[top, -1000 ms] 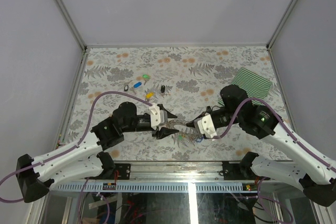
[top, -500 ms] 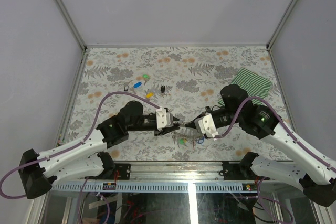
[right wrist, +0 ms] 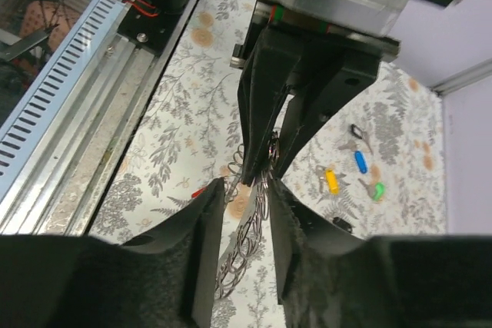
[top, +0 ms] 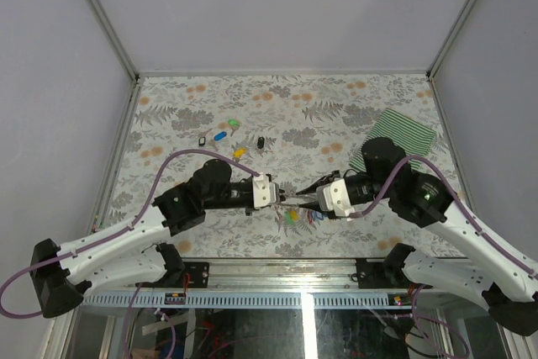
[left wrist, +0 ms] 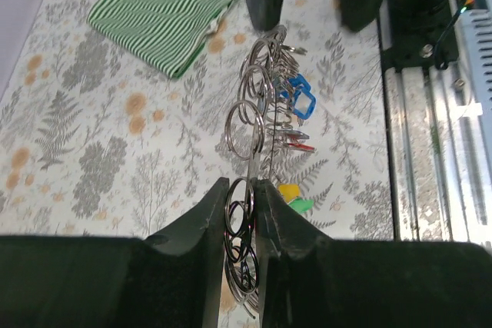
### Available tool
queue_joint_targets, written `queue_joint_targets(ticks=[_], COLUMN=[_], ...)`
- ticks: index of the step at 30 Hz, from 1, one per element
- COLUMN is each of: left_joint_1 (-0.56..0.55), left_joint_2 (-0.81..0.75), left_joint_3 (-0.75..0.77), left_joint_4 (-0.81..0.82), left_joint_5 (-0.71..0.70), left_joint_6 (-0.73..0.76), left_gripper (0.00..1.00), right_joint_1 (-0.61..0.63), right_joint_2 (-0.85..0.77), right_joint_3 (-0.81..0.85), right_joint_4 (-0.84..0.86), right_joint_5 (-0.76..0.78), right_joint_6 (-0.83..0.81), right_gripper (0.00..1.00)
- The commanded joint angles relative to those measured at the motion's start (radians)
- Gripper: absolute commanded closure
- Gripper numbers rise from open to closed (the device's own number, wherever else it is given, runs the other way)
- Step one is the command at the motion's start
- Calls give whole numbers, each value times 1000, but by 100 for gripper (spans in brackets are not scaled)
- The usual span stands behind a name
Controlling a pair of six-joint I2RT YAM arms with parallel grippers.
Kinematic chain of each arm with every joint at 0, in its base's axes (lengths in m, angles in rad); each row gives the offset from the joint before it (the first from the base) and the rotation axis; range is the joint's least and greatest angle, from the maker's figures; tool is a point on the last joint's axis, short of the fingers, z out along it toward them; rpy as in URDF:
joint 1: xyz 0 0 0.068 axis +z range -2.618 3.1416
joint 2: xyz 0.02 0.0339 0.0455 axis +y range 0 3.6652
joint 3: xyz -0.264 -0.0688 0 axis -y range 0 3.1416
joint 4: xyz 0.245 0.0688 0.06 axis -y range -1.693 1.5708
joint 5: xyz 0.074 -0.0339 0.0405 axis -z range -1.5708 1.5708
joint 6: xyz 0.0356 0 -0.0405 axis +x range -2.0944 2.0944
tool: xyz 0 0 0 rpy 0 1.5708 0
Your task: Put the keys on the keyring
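Cloth (top: 404, 134) and loose keys (top: 220, 135) lie apart from keyring (left wrist: 253, 137).

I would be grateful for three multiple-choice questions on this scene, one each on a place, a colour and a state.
1. Where does the green striped cloth lie?
A. at the right edge of the table
B. at the left edge
C. between the two grippers

2. What colour is the square key head hanging from the keyring?
A. white
B. blue
C. orange

3. How is the left gripper?
A. wide open, holding nothing
B. shut on the keyring
C. holding the cloth

Answers:
1 A: the top view shows the cloth by the right wall.
2 B: the left wrist view shows a blue head beside the rings.
3 B: the left wrist view shows its fingers pinching the rings.
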Motion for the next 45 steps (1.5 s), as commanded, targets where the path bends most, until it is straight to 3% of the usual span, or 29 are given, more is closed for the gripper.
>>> queue_joint_targets(ticks=[1,7,12,18,30,39,45], left_joint_1=[-2,-2,-2,-3,-2,-3,-2], left_joint_2=[-23,-71,-105,-137,-225,-239,-236], left_joint_3=[52,41,30,10,-54,-57,-56], left_joint_4=[-27,-50,-68,-106,-98,-93,-85], left_joint_5=[-82,-186,-226,-224,-245,-283,-284], left_joint_6=[70,150,265,446,740,835,853], left_gripper=[100,100,100,100,100,100,100], right_joint_1=[6,6,6,5,6,6,6], right_joint_2=[-85,-178,-189,-121,-58,-8,28], right_joint_3=[-28,-95,-96,-58,-8,-27,-32], right_joint_4=[133,287,274,130,103,271,306], right_joint_5=[35,182,424,626,532,458,466], right_joint_6=[173,544,917,1143,1339,1572,1636], right_gripper=[58,38,39,40,32,46,55])
